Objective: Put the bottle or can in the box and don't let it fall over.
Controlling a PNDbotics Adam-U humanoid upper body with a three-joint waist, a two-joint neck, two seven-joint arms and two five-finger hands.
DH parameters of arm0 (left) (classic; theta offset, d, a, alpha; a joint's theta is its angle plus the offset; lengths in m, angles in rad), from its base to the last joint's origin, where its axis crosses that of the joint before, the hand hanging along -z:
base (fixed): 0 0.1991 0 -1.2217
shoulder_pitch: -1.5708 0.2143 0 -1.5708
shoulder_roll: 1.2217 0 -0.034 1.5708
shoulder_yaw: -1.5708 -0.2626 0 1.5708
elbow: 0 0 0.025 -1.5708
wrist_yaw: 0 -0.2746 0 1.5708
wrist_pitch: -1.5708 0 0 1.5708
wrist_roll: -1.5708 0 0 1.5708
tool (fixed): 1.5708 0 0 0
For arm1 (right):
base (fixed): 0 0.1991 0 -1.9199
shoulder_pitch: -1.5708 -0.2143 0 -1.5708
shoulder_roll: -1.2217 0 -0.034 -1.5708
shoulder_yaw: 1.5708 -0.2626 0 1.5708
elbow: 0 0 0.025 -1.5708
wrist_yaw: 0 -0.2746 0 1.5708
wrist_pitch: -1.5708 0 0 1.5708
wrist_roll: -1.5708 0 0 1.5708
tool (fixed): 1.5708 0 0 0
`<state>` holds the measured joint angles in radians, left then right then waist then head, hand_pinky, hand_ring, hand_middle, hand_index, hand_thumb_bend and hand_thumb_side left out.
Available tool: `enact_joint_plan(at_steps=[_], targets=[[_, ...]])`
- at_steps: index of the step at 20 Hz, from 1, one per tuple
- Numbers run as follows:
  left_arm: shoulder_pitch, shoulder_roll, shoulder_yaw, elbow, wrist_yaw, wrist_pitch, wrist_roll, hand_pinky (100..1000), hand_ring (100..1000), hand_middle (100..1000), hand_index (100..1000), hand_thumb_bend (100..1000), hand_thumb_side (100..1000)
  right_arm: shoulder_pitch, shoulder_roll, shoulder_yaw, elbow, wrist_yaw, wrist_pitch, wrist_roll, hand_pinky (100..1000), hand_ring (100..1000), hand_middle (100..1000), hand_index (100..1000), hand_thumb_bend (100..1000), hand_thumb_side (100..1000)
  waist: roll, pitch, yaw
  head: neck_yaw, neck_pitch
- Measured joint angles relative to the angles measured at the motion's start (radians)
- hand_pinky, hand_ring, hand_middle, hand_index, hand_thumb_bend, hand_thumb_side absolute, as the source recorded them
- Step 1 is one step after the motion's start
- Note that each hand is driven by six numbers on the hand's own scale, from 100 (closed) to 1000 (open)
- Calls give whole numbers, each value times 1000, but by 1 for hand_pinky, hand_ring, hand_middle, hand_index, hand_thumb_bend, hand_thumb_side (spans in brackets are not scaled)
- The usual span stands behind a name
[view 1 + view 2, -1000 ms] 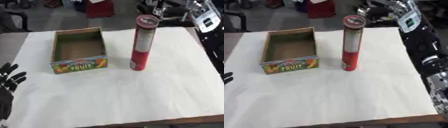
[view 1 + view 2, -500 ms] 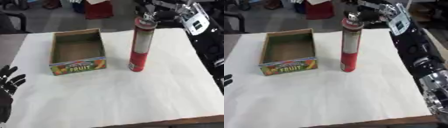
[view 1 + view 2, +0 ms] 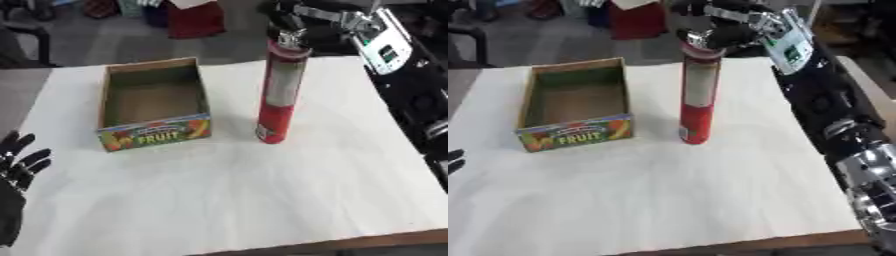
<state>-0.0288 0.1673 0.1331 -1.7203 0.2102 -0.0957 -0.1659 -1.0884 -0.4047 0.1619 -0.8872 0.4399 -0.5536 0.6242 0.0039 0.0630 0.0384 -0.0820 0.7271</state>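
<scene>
On the white tabletop (image 3: 262, 200) just right of the open fruit box (image 3: 154, 107), the tall red can (image 3: 280, 92) stands upright, its top now reached by the right hand (image 3: 710, 25), fingers curling round it, grasp beginning; left hand (image 3: 17, 165) idles open, lower left.

A workshop or lab floor — a table (image 3: 219, 200) covered in white sheeting stands on grey concrete, with a red bin (image 3: 194, 20), a dark chair (image 3: 22, 42) and other clutter crowded along the far edge — no domestic furnishings.
</scene>
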Motion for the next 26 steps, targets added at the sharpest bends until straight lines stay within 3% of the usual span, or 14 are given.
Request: enact_joint_plan(at_steps=[9, 20, 26], targets=[[0, 0, 0, 0, 0, 0, 0, 860, 796, 890, 986, 317, 1000, 31, -16, 42, -48, 3, -4, -4, 1000, 1000, 1000, 1000, 165, 906, 0, 0, -1, 0, 0], [0, 0, 0, 0, 0, -1, -1, 861, 797, 891, 986, 318, 1000, 38, -16, 24, -36, 106, -17, -17, 1000, 1000, 1000, 1000, 183, 905, -1, 0, 2, -4, -1], [0, 0, 0, 0, 1, -1, -1, 862, 797, 891, 986, 318, 1000, 38, -15, 29, -31, 120, -30, -30, 1000, 1000, 1000, 1000, 184, 903, -3, 0, 3, -7, -1]])
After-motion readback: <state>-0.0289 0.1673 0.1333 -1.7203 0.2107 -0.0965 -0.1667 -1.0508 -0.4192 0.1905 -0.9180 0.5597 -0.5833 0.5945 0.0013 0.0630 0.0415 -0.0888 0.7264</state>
